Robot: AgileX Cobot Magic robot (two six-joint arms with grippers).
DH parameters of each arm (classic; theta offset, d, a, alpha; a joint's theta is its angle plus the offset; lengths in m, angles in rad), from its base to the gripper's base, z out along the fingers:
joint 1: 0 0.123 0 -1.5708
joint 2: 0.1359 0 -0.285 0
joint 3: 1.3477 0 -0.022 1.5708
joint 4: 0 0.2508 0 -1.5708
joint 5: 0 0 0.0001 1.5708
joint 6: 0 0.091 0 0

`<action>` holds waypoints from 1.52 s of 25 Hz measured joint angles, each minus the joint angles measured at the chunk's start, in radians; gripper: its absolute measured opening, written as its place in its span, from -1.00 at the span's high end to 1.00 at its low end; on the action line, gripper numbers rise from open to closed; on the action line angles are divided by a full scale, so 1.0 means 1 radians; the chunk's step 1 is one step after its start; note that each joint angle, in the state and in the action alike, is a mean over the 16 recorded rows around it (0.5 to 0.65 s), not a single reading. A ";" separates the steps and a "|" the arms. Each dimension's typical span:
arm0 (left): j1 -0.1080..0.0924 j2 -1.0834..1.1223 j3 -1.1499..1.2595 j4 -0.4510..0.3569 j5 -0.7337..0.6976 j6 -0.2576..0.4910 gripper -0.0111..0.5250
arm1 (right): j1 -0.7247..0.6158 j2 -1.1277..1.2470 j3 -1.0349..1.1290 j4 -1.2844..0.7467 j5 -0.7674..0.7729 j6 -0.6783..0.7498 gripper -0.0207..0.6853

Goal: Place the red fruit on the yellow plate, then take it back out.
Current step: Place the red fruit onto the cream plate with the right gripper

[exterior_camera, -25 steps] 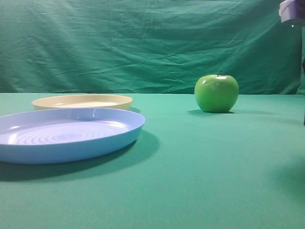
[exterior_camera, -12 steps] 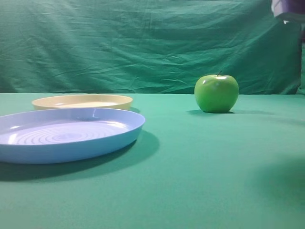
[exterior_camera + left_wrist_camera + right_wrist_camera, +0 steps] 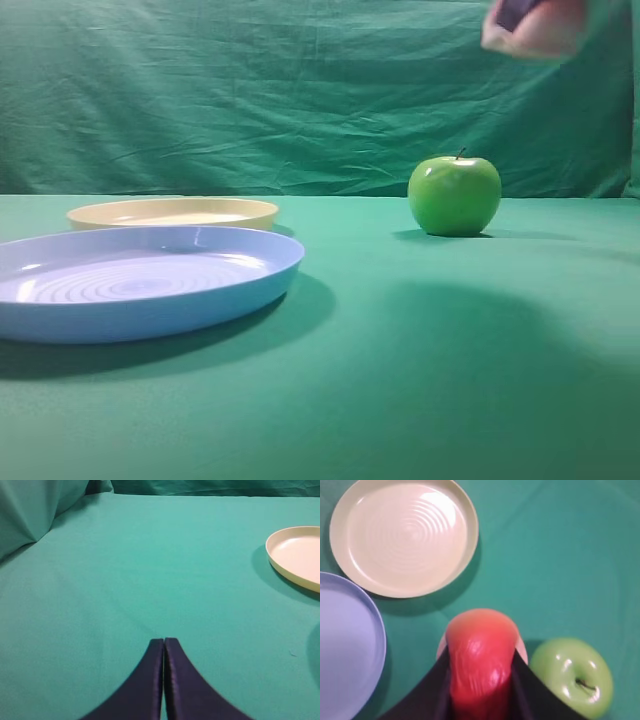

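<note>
Right gripper (image 3: 482, 680) clamped on red fruit (image 3: 481, 660), sharp only from wrist; yellow plate (image 3: 404, 535) at 11 o'clock.

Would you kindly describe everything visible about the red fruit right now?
The red fruit is smooth and rounded, red over most of its skin with an orange-yellow blush at the end facing away from the wrist camera. The right gripper holds it between its dark fingers, one pressed to each side. It hangs in the air above the cloth, touching nothing else, beside the green apple and short of the yellow plate. In the high view it is a blurred reddish shape at the top edge.
</note>
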 joint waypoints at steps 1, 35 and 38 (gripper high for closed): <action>0.000 0.000 0.000 0.000 0.000 0.000 0.96 | 0.017 0.039 -0.049 -0.002 0.012 -0.003 0.43; 0.000 0.000 0.000 0.000 0.000 0.000 0.96 | 0.167 0.566 -0.531 0.116 -0.047 -0.097 -0.77; 0.000 0.000 0.000 0.000 0.000 0.000 0.96 | 0.154 0.516 -0.531 0.116 0.001 -0.057 -0.62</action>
